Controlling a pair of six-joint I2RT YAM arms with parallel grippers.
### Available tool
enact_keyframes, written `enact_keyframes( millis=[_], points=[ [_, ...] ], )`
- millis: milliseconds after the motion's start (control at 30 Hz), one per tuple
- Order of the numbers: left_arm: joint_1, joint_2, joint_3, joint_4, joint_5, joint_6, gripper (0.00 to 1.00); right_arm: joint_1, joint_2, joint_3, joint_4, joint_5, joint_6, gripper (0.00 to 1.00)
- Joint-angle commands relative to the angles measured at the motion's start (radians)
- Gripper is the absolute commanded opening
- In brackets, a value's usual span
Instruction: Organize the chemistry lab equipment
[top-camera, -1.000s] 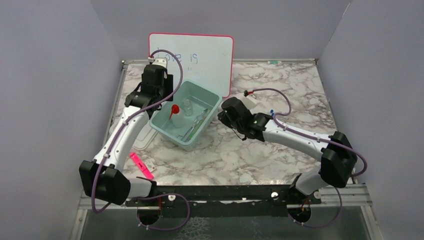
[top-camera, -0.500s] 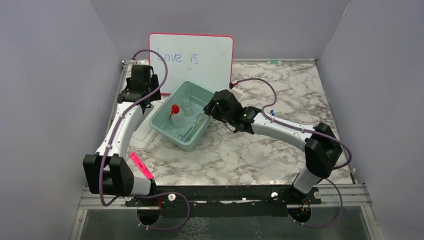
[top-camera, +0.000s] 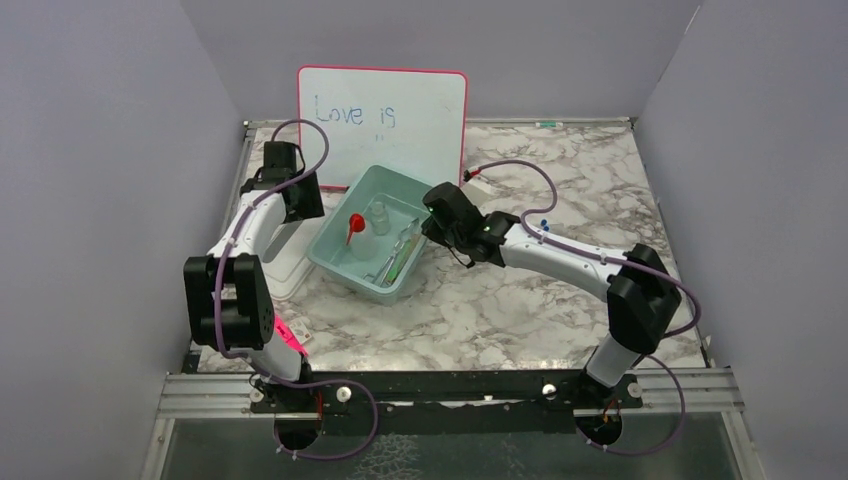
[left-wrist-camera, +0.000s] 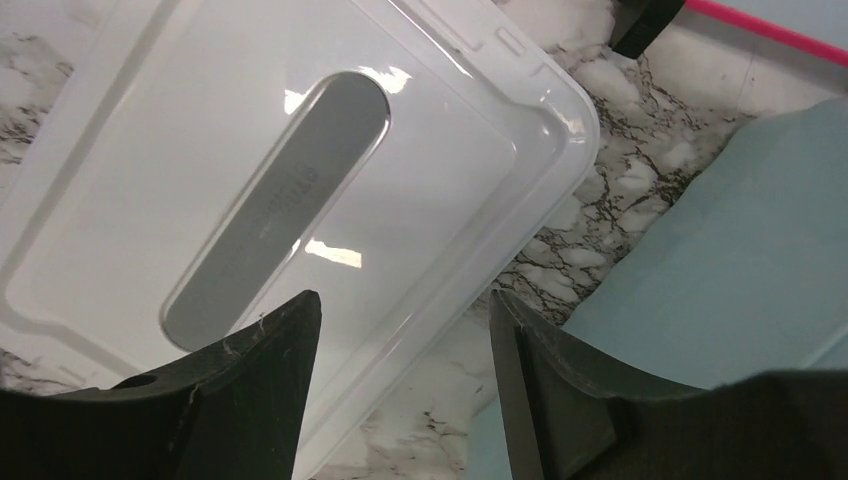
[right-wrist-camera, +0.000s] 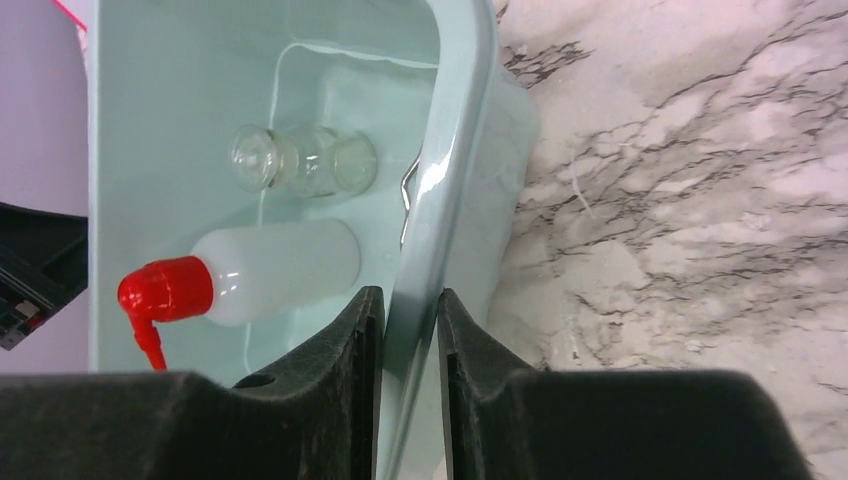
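A white squeeze bottle (right-wrist-camera: 285, 268) with a red nozzle (right-wrist-camera: 160, 290) stands upright in the teal bin (top-camera: 335, 268), with a small glass flask (right-wrist-camera: 305, 160) just beside it. Metal tongs (top-camera: 398, 252) rest along the bin's right wall. Something green lies against them, too small in the overhead view to name. Blue-capped tubes (top-camera: 543, 222) lie on the marble table (top-camera: 480, 310) well right of the bin, next to the right arm.

The right gripper (right-wrist-camera: 410, 330) is clenched on the bin's right rim, one finger inside the wall and one outside. The left gripper (left-wrist-camera: 400, 370) hovers just left of the bin, fingers spread with nothing between them. It hangs over the edge of a clear lid (left-wrist-camera: 300, 150) that lies flat on the table beside the bin.

A pink-framed whiteboard (top-camera: 385, 115) reading "Love is" stands upright behind the bin. A pink marker pen (top-camera: 295, 342) lies in front and left of the bin, partly covered by the left arm.

The right wrist camera shows the pinch on the rim, which the gripper's own body hides from above, and the bottle and flask close up. Only the overhead view takes in the tubes, the marker and the board's writing. The left wrist camera shows the lid's grey centre strip, with the bin's outer wall at its right.
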Motion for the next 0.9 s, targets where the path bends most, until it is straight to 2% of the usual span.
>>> enact_keyframes(
  millis=[0, 100, 267, 433, 600, 733, 867],
  points=[
    [0.004, 0.012, -0.029, 0.017, 0.096, 0.014, 0.65, -0.007, -0.048, 0.023, -0.138, 0.126, -0.002, 0.23],
    [0.003, 0.032, -0.039, 0.019, 0.111, 0.018, 0.65, -0.006, -0.066, 0.030, -0.190, 0.165, 0.005, 0.19],
    [0.003, 0.052, -0.043, 0.019, 0.156, 0.028, 0.64, -0.006, -0.122, -0.006, -0.223, 0.224, 0.022, 0.20],
    [0.003, 0.081, -0.062, 0.017, 0.157, 0.038, 0.53, -0.007, -0.156, -0.024, -0.197, 0.204, -0.016, 0.36],
    [0.001, 0.109, -0.067, 0.013, 0.174, 0.049, 0.48, -0.007, -0.206, -0.042, -0.173, 0.179, -0.038, 0.50],
    [-0.006, 0.130, -0.074, 0.010, 0.192, 0.055, 0.47, -0.007, -0.263, -0.057, -0.167, 0.172, -0.045, 0.54],
    [-0.021, 0.159, -0.073, 0.001, 0.205, 0.063, 0.44, -0.007, -0.315, -0.079, -0.143, 0.156, -0.053, 0.54]
  ],
)
